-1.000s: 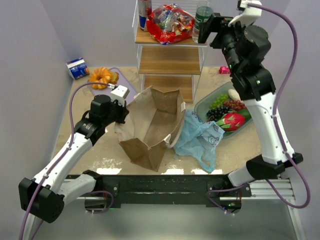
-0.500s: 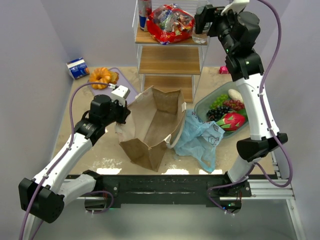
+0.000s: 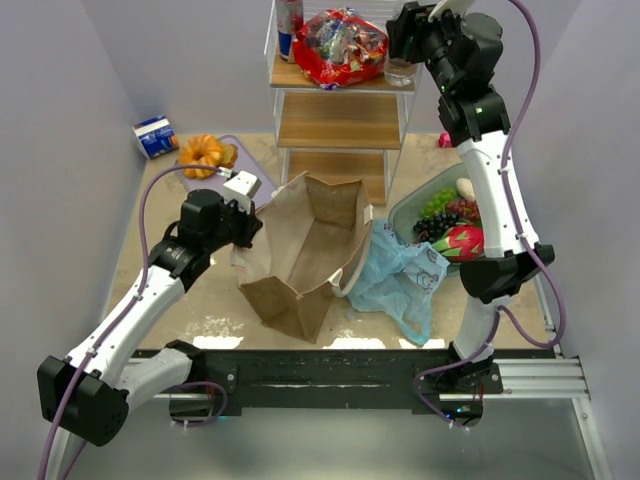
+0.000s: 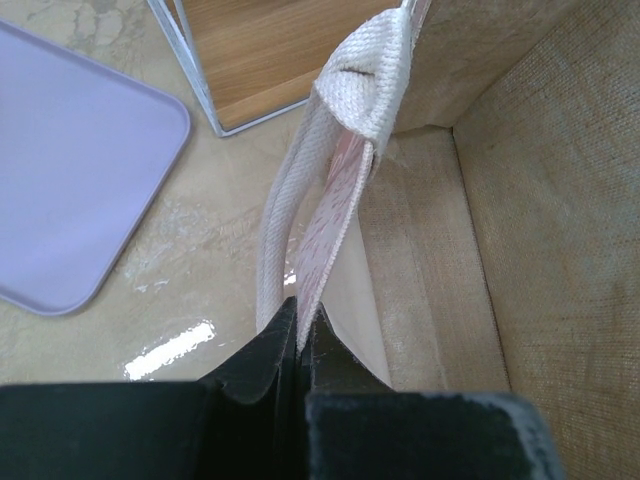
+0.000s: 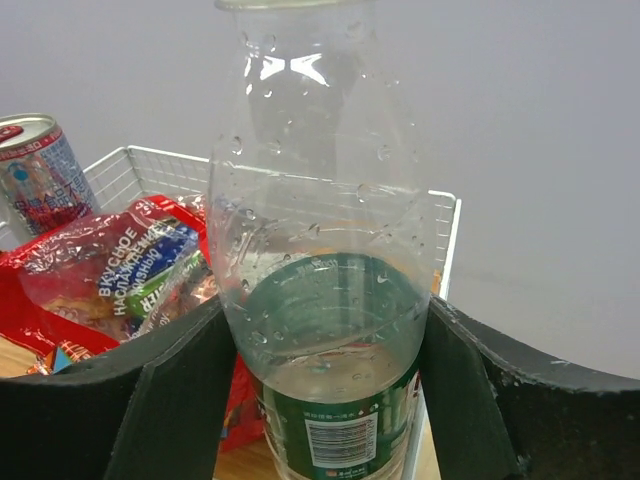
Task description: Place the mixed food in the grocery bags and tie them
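Observation:
On the rack's top shelf, my right gripper (image 5: 327,310) is closing on the clear bottle (image 5: 330,330) with a green label, one finger (image 5: 180,380) at each side. Beside it lie the red snack packet (image 5: 110,270) and the drink can (image 5: 40,170). My left gripper (image 4: 300,335) is shut on the rim of the brown paper bag (image 3: 300,260), which stands open at mid-table. The light-blue plastic bag (image 3: 400,280) lies crumpled to its right. Grapes (image 3: 440,205), a dragon fruit (image 3: 462,242) and a pale fruit (image 3: 466,187) sit in the green bowl (image 3: 410,205).
The white wire rack (image 3: 340,120) with wooden shelves stands at the back, just behind the paper bag. An orange ring pastry (image 3: 205,152) and a small blue-white carton (image 3: 156,137) lie at the back left. A lilac tray (image 4: 70,170) lies left of the rack.
My right arm has swung left to the top shelf and its jaws are closing in around the bottle. The left arm and paper bag have not moved.

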